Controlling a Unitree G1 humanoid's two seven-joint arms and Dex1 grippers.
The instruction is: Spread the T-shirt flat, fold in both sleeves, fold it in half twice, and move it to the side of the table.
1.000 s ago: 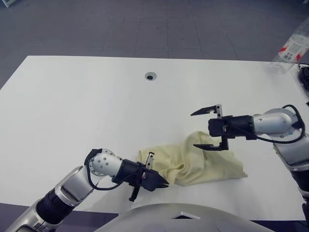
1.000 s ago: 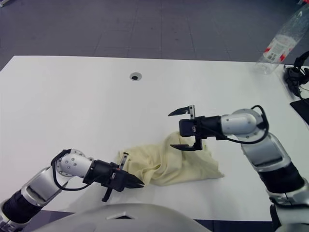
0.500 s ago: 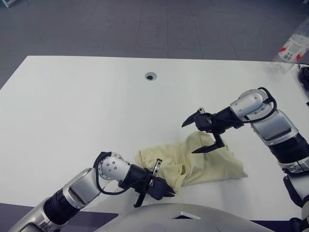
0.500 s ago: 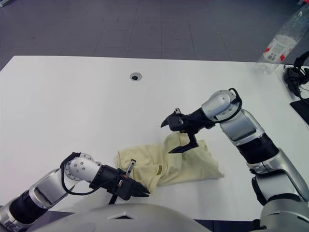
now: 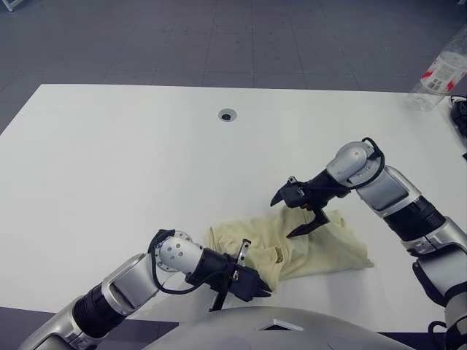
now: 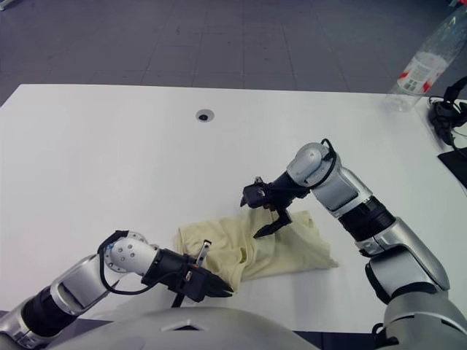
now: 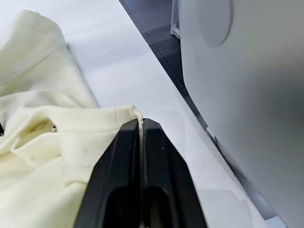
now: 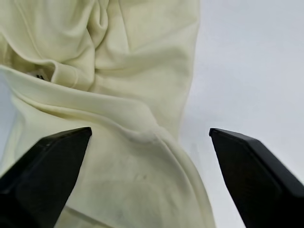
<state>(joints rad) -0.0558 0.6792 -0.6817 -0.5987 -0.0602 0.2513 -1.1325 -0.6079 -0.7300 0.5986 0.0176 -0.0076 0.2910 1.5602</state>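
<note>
A pale yellow T-shirt lies crumpled near the front edge of the white table. My left gripper sits low at the shirt's front edge, by the table's rim. In the left wrist view its black fingers are shut, with the shirt's ribbed hem pinched at their tips. My right gripper hovers open just over the shirt's far edge, fingers pointing left. In the right wrist view its two fingertips straddle a raised fold of the T-shirt.
A small round hole sits in the table's far middle. A clear plastic bottle stands at the far right corner, with black cables beside it. The left half of the table is bare.
The right arm bent in, bringing its open gripper down and left onto the shirt's far edge. The left gripper slid right along the front edge, staying shut, and the shirt's near fold shifted with it.
</note>
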